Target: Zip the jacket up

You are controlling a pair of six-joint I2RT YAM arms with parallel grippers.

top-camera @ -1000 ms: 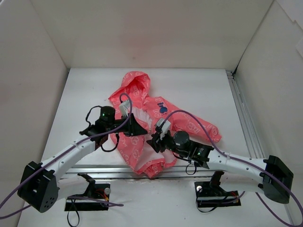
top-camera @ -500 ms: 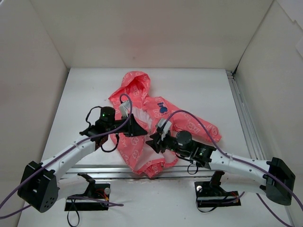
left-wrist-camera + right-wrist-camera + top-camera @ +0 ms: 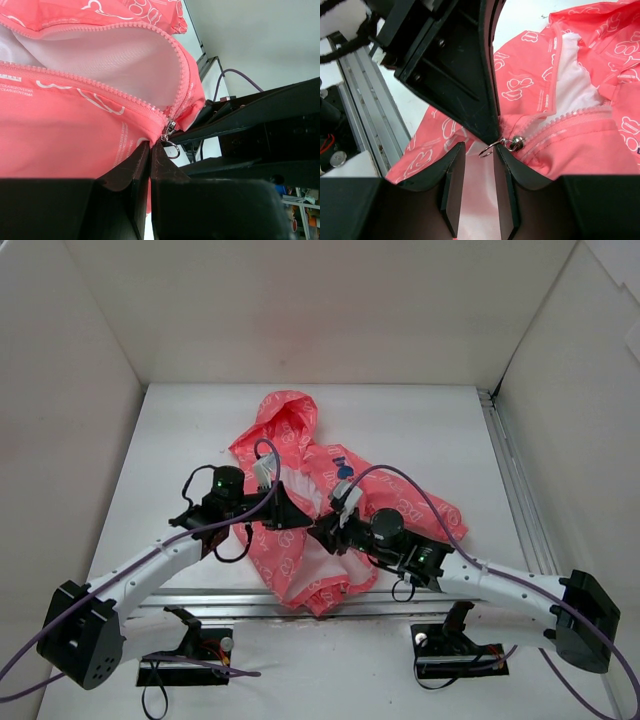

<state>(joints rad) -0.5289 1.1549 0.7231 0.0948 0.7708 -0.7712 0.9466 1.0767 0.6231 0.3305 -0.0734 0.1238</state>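
1. The left gripper [image 3: 291, 512] hasn't budged: its fingers are pressed together, pinching the jacket [image 3: 300, 440] just beside the zipper pull [image 3: 492, 146].
2. The right gripper [image 3: 322, 530] has slid in toward 10 o'clock and narrowed. It is still slightly spread, with the pull's ring at its tips.
3. The jacket lies mid-table [image 3: 180, 440], its long axis running 12 to 6, hood at 12.

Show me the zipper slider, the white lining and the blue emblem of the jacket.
zipper slider [image 3: 518, 143]: right wrist view, metal body
white lining [image 3: 100, 65]: left wrist view, bare middle
blue emblem [image 3: 344, 471]: top view, its centre
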